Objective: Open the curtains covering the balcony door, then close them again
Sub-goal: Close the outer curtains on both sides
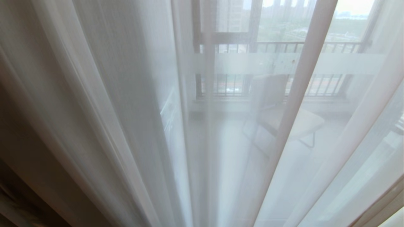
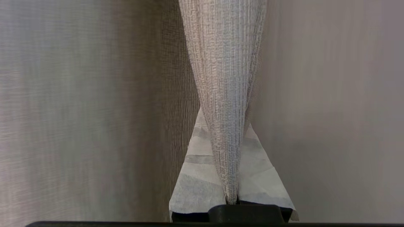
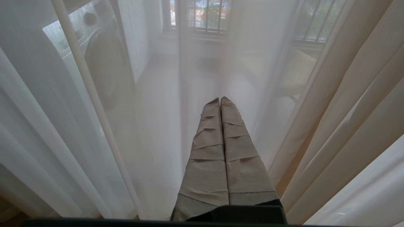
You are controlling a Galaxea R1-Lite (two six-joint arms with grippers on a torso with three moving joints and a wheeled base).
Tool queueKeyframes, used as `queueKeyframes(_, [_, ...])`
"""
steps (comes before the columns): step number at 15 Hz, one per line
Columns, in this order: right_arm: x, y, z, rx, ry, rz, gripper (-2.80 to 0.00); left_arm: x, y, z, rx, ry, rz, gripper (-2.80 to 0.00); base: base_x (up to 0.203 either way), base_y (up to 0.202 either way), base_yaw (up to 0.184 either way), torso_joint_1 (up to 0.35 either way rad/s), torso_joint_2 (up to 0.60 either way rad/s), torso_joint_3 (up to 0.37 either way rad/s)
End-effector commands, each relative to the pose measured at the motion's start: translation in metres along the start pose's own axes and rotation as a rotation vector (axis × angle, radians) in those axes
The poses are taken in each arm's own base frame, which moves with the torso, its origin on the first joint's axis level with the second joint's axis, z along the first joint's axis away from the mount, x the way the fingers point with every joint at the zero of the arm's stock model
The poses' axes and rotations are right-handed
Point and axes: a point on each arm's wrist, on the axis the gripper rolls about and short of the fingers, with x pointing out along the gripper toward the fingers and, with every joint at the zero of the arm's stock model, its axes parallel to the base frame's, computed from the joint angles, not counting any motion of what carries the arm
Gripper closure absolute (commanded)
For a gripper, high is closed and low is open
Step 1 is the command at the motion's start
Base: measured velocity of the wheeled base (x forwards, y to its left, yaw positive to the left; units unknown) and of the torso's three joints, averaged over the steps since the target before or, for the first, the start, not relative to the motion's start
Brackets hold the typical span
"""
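- Head view: white sheers (image 1: 120, 104) fill the frame from left to right, hanging in long folds that fan out from the bottom centre.
- Through the sheers, in the upper middle and right, shows the balcony door (image 1: 197, 47) with its dark frame and a frosted band (image 1: 284, 63) running across the glass.
- Beyond the glass, a chair (image 1: 284, 116) stands at centre right, with a dark railing (image 1: 284, 47) and blurred buildings behind it at the top.
- A dark strip of drape (image 1: 19, 176) sits at the lower left edge. Neither arm shows in this view.
- Left wrist view: the left gripper (image 2: 232, 198) sits at bottom centre, its taped fingers (image 2: 195, 186) pressed together on a fold of the beige woven drape (image 2: 224, 78).
- The pinched fold rises from the fingertips and widens toward the top centre; more drape cloth fills the left and right of the frame.
- Right wrist view: the right gripper (image 3: 220, 101) points up from bottom centre, its two taped fingers (image 3: 208, 151) pressed flat together with nothing between them.
- Sheers (image 3: 63, 126) hang just ahead of it across the left and centre; cream drape (image 3: 353, 119) folds fill the right.
- Through the sheers at upper left shows a round-fronted machine (image 3: 101, 53), and barred windows (image 3: 205, 15) at the top.
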Motion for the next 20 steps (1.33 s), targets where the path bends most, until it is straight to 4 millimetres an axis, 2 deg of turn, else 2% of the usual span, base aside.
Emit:
queueKeyframes(1, [0.000,0.000,0.000,-0.001,0.000,0.001,0.00,-0.001,-0.001,0.010,-0.003,-0.023,-0.004,0.00,0.000,0.000,0.000,0.000,0.00,0.000])
queueKeyframes(4, [0.000,0.000,0.000,-0.001,0.000,0.001,0.00,-0.004,-0.002,0.028,-0.017,-0.071,-0.010,0.00,0.000,0.000,0.000,0.000,0.00,0.000])
queueKeyframes(9, [0.000,0.000,0.000,-0.001,0.000,0.001,0.00,-0.018,-0.013,0.089,-0.160,-0.172,-0.046,0.00,0.000,0.000,0.000,0.000,0.00,0.000])
queueKeyframes(11, [0.000,0.000,0.000,-0.001,0.000,0.001,0.00,-0.029,-0.017,0.106,-0.203,-0.175,-0.058,0.00,0.000,0.000,0.000,0.000,0.00,0.000])
queueKeyframes(16, [0.000,0.000,0.000,-0.001,0.000,0.001,0.00,-0.073,-0.041,0.132,-0.338,-0.097,-0.126,0.00,0.000,0.000,0.000,0.000,0.00,0.000])
queueKeyframes(20, [0.000,0.000,0.000,-0.001,0.000,0.001,0.00,-0.121,-0.076,0.160,-0.481,-0.037,-0.358,0.00,0.000,0.000,0.000,0.000,0.00,0.000])
